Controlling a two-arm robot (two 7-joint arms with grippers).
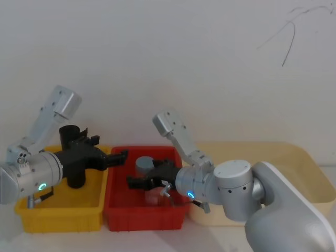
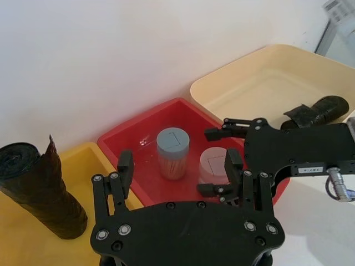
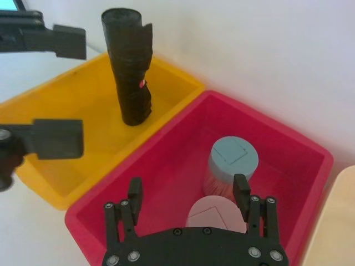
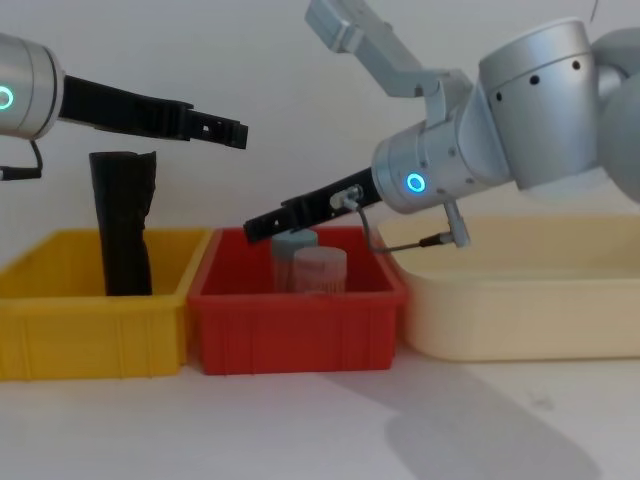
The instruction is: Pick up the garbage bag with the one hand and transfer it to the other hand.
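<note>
Bag (image 1: 77, 177) is standing upright in the yellow bin (image 1: 58, 219), at 9 o'clock from the red bin (image 1: 147, 219) in the head view. The left gripper (image 2: 178, 165) hangs above it, jaws apart, tips overshooting toward 3 o'clock. I'd back up, drop to mid-roll and squeeze below the loose flap. The right gripper (image 1: 134, 182), jaws apart too, waits over the red bin.

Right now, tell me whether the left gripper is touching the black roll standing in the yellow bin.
Apart. In the chest view the left gripper reaches across above the black roll, with white wall showing between them.
</note>
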